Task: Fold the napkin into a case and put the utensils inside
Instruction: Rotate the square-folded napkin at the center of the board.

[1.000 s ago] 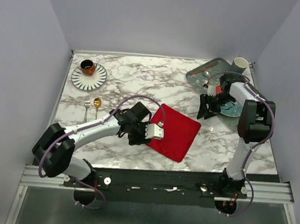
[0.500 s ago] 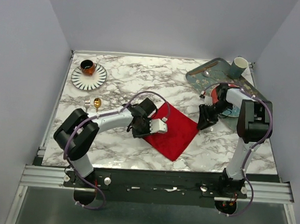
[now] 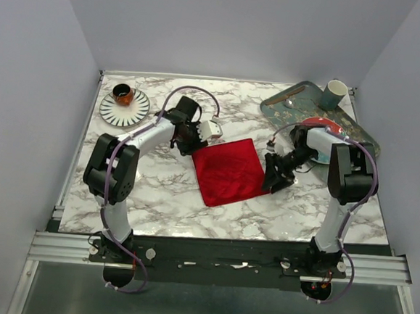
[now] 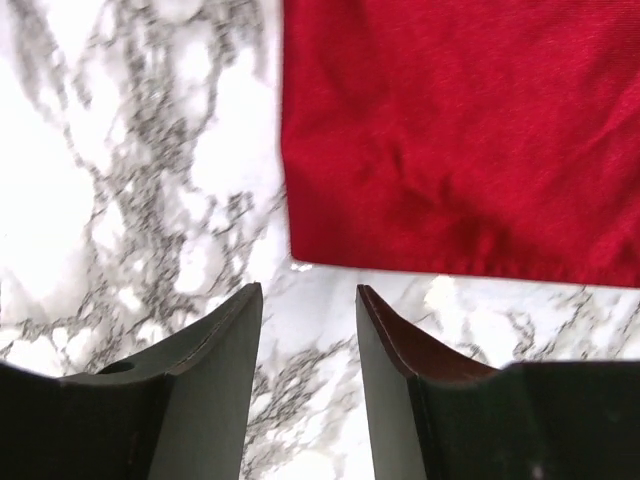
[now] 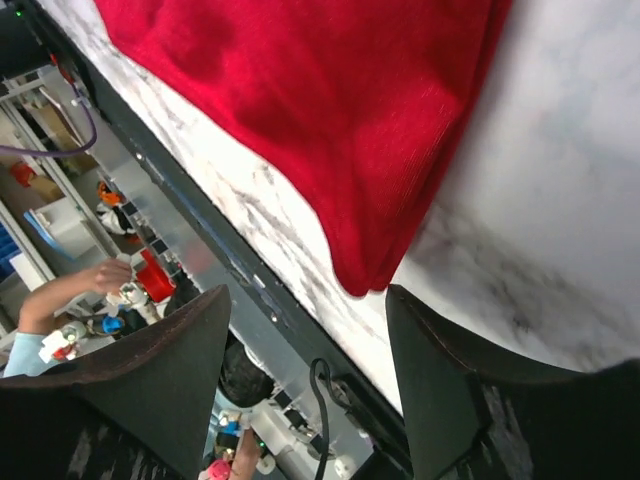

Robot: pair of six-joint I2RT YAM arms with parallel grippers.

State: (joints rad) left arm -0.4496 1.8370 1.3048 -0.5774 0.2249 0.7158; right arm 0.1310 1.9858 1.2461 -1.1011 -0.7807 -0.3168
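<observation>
two arms reach over the marble worktop (image 3: 156, 189), and between them the napkin (image 3: 229, 171) lies flat near the middle as a rough square, turned a little, with some soft wrinkles. the left pincer (image 3: 193, 145) is at the far left corner of the napkin. in the left wrist view its fingers (image 4: 215, 370) are spread, with only bare marble in the gap, and the edge of the cloth lies just ahead of the tips, apart from them. the right pincer (image 3: 272, 180) is at the right corner of the napkin. in the right wrist view its fingers (image 5: 170, 370) are also spread wide, and the pointed corner of the cloth lies between the two tips; if it touches them i cannot tell. a dark green tray (image 3: 272, 104) sits at the far right of the worktop. a striped plate (image 3: 133, 111) sits at the far left. a red patterned plate (image 3: 321, 126) is at the near side of the tray, partly behind the right arm. a green cup (image 3: 336, 93) stands at the tray's far corner, and a small brown cup (image 3: 122, 93) stands on the striped plate.
</observation>
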